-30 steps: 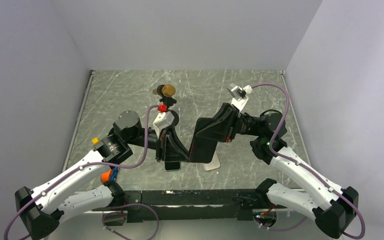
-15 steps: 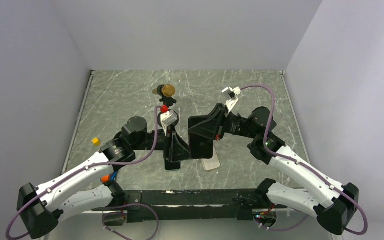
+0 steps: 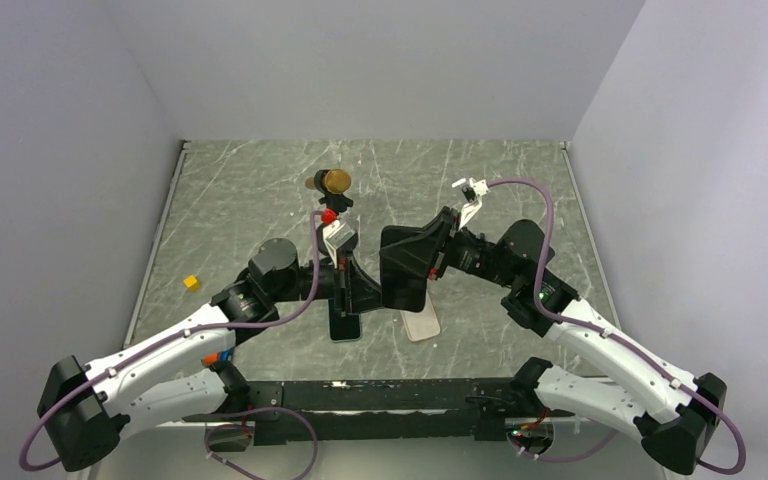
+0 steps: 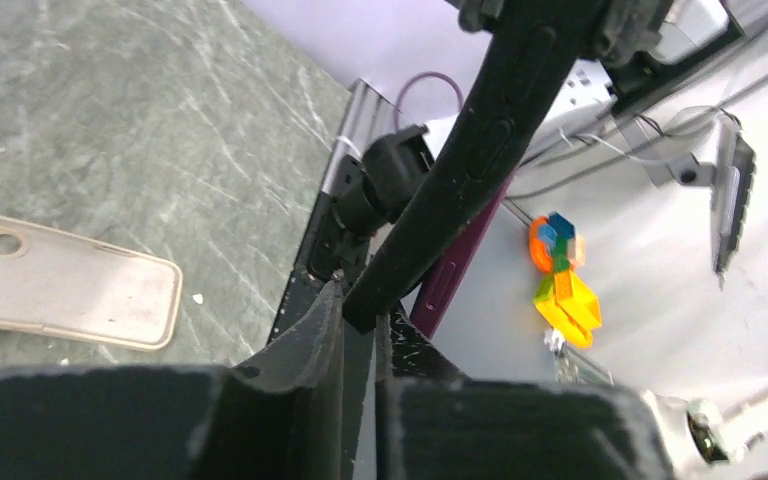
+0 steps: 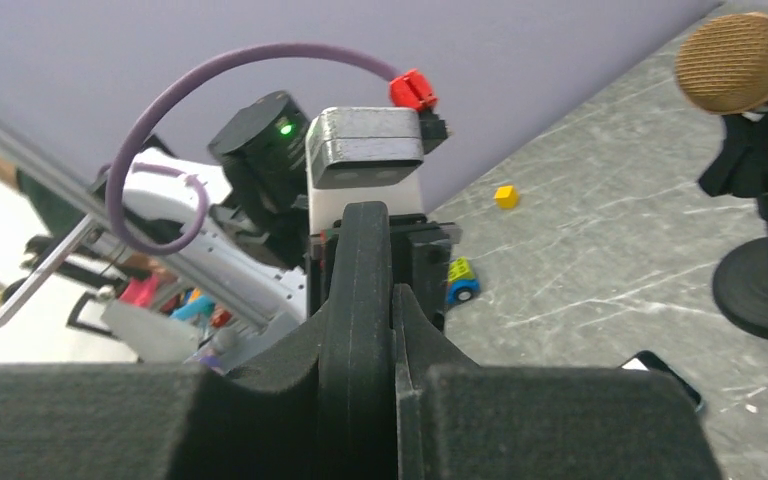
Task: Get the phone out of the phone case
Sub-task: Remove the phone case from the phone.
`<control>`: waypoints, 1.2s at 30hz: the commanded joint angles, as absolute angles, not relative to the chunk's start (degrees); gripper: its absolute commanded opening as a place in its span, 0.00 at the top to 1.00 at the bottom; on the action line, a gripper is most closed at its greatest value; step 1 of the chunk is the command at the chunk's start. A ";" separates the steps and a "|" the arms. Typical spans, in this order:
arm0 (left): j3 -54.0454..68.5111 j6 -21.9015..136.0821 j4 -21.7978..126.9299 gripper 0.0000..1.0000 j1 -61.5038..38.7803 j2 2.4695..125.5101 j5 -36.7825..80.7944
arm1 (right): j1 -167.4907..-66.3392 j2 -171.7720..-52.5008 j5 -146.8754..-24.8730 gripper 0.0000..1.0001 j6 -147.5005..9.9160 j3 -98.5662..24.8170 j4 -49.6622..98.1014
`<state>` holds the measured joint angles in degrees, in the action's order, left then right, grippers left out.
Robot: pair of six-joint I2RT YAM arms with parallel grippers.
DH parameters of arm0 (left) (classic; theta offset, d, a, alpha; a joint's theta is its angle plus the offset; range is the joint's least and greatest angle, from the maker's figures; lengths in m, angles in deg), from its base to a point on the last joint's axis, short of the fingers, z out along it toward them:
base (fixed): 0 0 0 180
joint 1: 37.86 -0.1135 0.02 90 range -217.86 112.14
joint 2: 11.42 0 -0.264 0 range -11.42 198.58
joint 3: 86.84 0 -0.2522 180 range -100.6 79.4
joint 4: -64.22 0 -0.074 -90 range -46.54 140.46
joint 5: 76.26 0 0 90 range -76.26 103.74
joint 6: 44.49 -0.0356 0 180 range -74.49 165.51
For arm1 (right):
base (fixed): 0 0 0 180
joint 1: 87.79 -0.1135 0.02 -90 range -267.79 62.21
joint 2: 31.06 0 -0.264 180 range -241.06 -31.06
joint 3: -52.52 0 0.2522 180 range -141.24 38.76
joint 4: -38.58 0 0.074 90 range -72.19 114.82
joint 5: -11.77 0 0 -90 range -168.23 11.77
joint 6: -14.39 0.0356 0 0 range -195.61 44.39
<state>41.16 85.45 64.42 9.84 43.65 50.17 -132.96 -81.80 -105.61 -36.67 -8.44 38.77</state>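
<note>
The phone (image 4: 480, 150) is out of the case. It's a dark slab, seen edge-on in left wrist view w/ side buttons showing. One end is caught btwn the fingers of the left pincer (image 4: 365, 320), and the rest sticks out past the fingertips up to the right pincer. It's held clear of the desk. The left pincer is clenched on that end, fingers nearly together.

The case (image 3: 422, 322), pale beige, lies flat & empty on the desk (image 3: 260, 180) nr the middle of the near edge. It's just right of the phone & apart from it, w/ camera cut-outs visible at one end.

The right pincer (image 5: 385, 290) sits just beside the left one; in top view its body overlaps the case's far end. Its fingers are nearly together, w/ the phone's other end btwn them.

Further out, a black stand (image 3: 328, 200) w/ a round brown mesh head is upright mid-desk, on the far side of both pincers. A small yellow cube (image 3: 192, 282) sits nr the left edge, well apart from phone & case.
</note>
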 commanded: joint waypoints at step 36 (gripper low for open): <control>37.22 76.29 42.19 0.06 9.75 28.91 35.88 | -132.27 -71.75 -90.86 1.00 -28.99 -12.71 23.93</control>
<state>38.98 80.54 44.77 10.63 32.42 26.24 -132.54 -74.80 -90.40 -26.22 -6.63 30.05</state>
